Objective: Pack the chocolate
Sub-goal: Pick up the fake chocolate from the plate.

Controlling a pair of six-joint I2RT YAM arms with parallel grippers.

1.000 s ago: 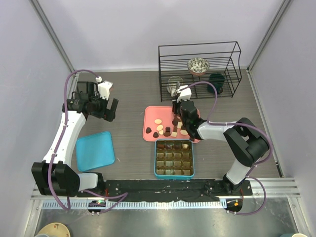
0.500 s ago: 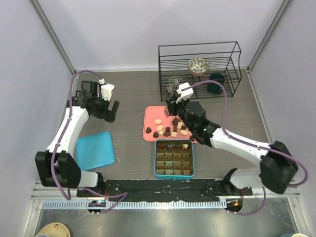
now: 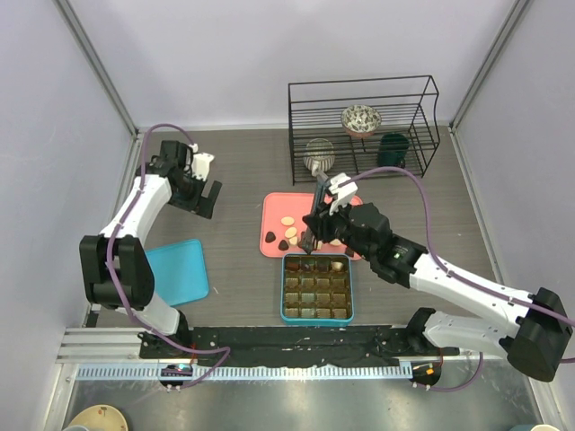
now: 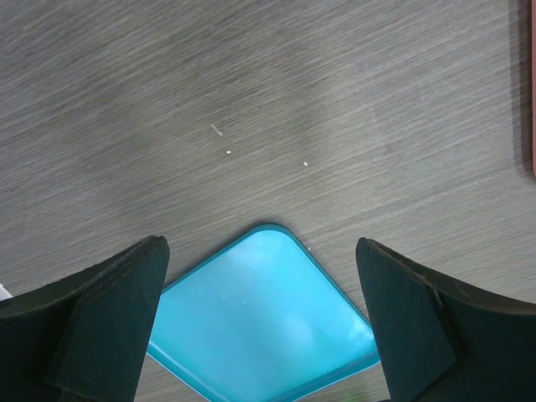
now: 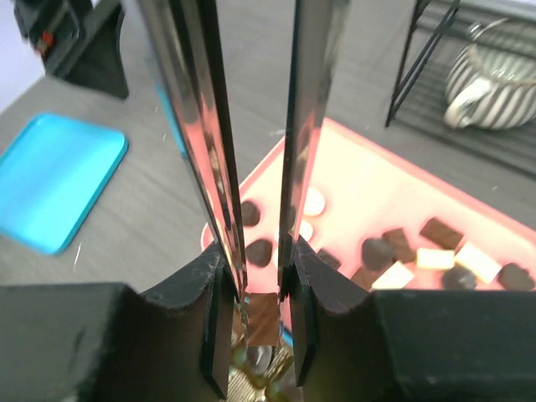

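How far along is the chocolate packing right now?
Done: unclear, since the brown cells of the teal box are hard to read. In hand: the right gripper pinches a brown square piece at the box's far edge. Left: many pieces on the pink tray.

Top external: fixed, high behind both arm bases; looks down and forward over the whole surface (image 3: 243, 171), from far off.
Left wrist: above the left hand (image 4: 258, 247), faces nearly straight down; blue tray (image 4: 260, 327) fills the lower frame.
Right wrist: close and low, looks along the right hand (image 5: 261, 310) across the pink tray (image 5: 377, 193) to the wire rack (image 5: 409, 67).
Shared: blue tray in all three; pink tray and wire rack in top external and right wrist.
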